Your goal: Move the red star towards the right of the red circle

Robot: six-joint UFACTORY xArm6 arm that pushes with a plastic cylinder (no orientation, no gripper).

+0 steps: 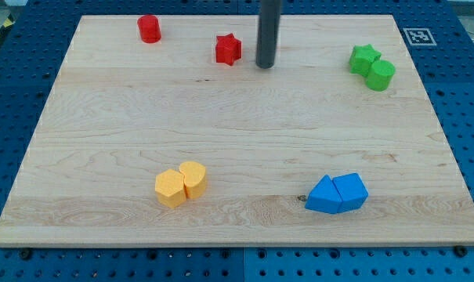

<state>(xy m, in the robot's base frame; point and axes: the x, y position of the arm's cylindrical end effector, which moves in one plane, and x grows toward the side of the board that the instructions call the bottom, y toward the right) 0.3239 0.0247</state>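
Note:
The red star [228, 49] lies near the view's top, left of centre. The red circle [149, 28] stands further left, close to the board's top edge. My tip [265, 66] comes down from the view's top and rests just right of the red star, with a small gap between them. The star is to the right of the circle, about a hand's width away and a little lower in the view.
A green star [363, 58] and a green circle [381, 74] touch at the top right. Two yellow blocks [181, 183] touch at the bottom left of centre. Two blue blocks [338, 193] touch at the bottom right. The wooden board [237, 133] sits on a blue perforated table.

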